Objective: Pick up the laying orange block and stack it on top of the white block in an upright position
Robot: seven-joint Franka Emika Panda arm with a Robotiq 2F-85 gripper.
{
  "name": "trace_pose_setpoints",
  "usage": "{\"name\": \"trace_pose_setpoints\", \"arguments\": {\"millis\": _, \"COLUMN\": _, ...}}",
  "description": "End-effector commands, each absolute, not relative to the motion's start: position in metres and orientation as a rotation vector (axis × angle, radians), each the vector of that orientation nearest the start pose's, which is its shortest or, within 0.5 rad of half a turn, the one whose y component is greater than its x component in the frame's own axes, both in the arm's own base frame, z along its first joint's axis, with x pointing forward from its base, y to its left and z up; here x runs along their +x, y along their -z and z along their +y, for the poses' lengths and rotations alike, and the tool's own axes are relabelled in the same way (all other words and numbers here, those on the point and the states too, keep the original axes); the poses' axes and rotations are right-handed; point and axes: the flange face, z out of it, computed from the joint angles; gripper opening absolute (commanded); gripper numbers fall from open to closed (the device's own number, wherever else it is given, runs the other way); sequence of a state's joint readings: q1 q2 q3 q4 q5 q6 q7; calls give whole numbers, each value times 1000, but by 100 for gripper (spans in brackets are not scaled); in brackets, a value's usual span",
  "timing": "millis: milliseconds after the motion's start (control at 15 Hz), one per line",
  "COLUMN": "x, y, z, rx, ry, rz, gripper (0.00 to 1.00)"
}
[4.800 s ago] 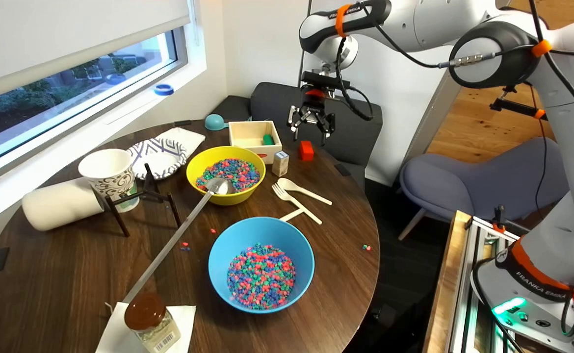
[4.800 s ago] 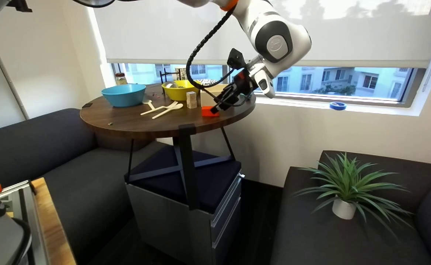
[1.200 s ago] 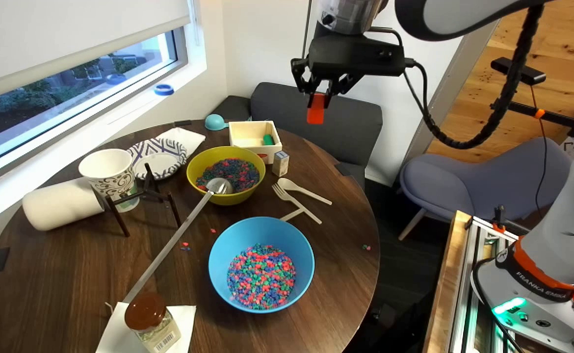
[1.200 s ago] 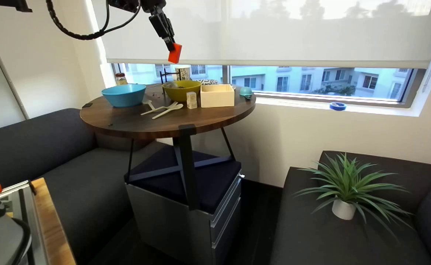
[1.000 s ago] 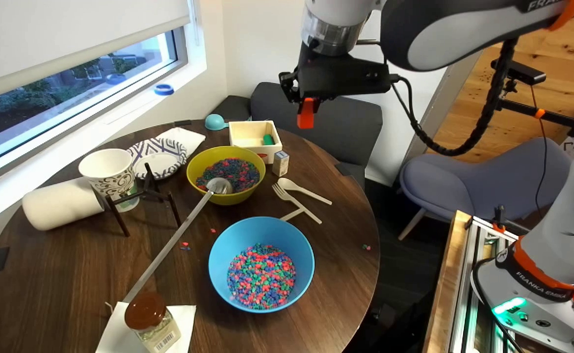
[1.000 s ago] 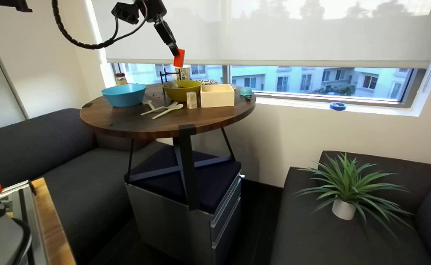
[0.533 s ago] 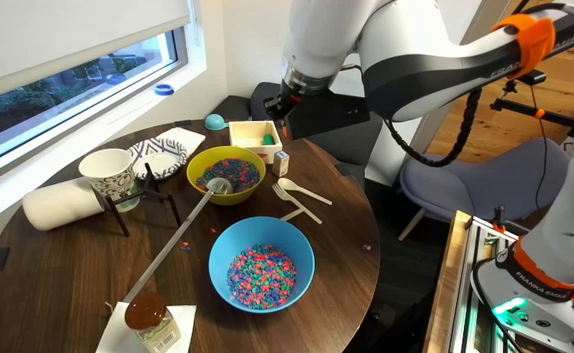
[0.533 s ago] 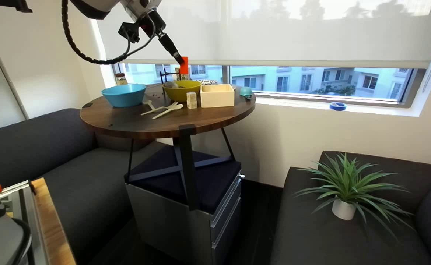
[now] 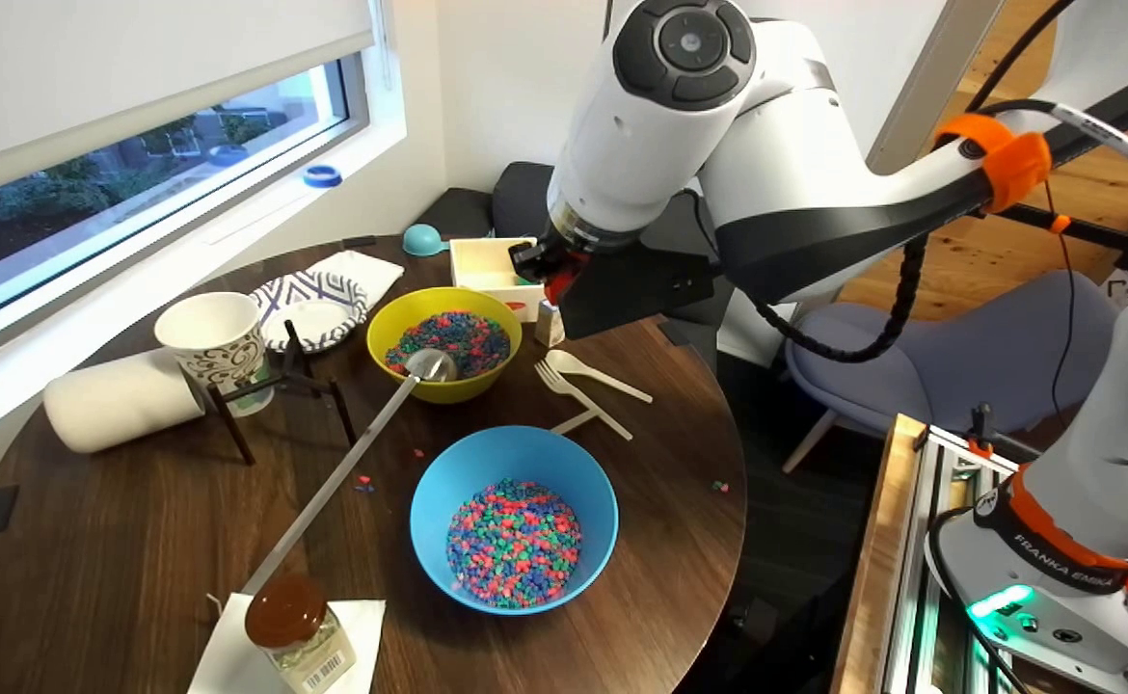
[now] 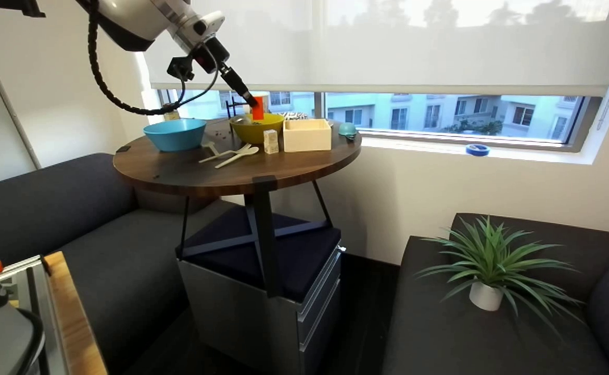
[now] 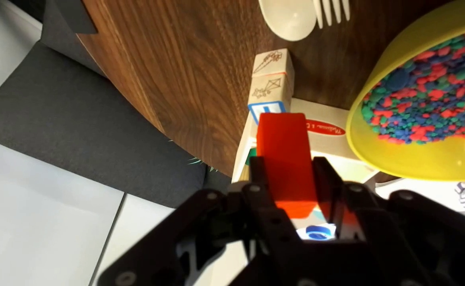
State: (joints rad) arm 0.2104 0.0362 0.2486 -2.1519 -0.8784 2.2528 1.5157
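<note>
My gripper (image 11: 290, 167) is shut on the orange block (image 11: 287, 155), one finger on each long side. In an exterior view the orange block (image 10: 258, 108) hangs roughly upright in the air, and from there it overlaps the back of the yellow bowl. The white block (image 10: 270, 141), pale with printed pictures, stands upright on the table beside the wooden box. In the wrist view the far end of the orange block covers a corner of the white block (image 11: 271, 85); they look apart. Elsewhere my wrist hides most of the held block, with the white block (image 9: 550, 328) just below.
Close to the white block are the wooden box (image 10: 307, 136), the yellow bowl (image 9: 443, 386) of coloured bits with a ladle (image 9: 342, 472) across its rim, and a pale spoon (image 9: 598, 374) and fork (image 9: 583, 397). A blue bowl (image 9: 514, 602) stands farther along the round table.
Several seconds ago the orange block lay on the table under my open gripper. Now it is held. Over the last second it has come down towards the white block and turned more upright.
</note>
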Motion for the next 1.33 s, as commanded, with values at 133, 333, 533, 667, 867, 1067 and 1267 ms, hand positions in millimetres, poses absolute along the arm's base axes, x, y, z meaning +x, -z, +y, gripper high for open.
{"name": "trace_pose_setpoints", "arguments": {"millis": 133, "x": 508, "y": -395, "z": 228, "rx": -3199, "ry": 1037, "rz": 781, "gripper": 8}}
{"name": "trace_pose_setpoints", "arguments": {"millis": 333, "x": 504, "y": -383, "z": 227, "rx": -3206, "ry": 1080, "rz": 680, "gripper": 8}}
{"name": "trace_pose_setpoints", "arguments": {"millis": 533, "x": 501, "y": -372, "z": 225, "rx": -3197, "ry": 1174, "rz": 597, "gripper": 8}}
{"name": "trace_pose_setpoints", "arguments": {"millis": 667, "x": 499, "y": -366, "z": 221, "rx": -3187, "ry": 1211, "rz": 567, "gripper": 8}}
{"name": "trace_pose_setpoints", "arguments": {"millis": 867, "x": 495, "y": -359, "z": 213, "rx": -3168, "ry": 1248, "rz": 566, "gripper": 8}}
{"name": "trace_pose_setpoints", "arguments": {"millis": 1067, "x": 493, "y": -354, "z": 208, "rx": -3145, "ry": 1274, "rz": 577, "gripper": 8}}
{"name": "trace_pose_setpoints", "arguments": {"millis": 1267, "x": 492, "y": -353, "z": 203, "rx": -3118, "ry": 1290, "rz": 574, "gripper": 8}}
